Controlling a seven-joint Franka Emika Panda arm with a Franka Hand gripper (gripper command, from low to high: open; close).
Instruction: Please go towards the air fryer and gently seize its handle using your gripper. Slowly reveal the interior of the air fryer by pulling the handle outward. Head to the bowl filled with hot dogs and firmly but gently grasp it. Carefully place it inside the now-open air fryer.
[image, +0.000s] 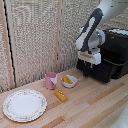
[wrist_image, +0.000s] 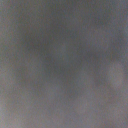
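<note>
The glossy black air fryer (image: 118, 42) stands at the exterior view's right, and its drawer (image: 107, 71) juts out toward the left. My gripper (image: 90, 68) points down right at the drawer's front, where the handle is; the handle itself is hidden behind it. The fingers are too dark and small to read. A small white bowl (image: 69, 82) holding yellow-orange hot dogs (image: 67, 79) rests on the wooden table, left of the drawer and apart from the gripper. The wrist view is only a grey blur.
A pink cup (image: 50, 80) stands just left of the bowl. An orange-yellow block (image: 61, 95) lies in front of them. A large patterned plate (image: 24, 105) sits at the front left. A woven screen backs the table.
</note>
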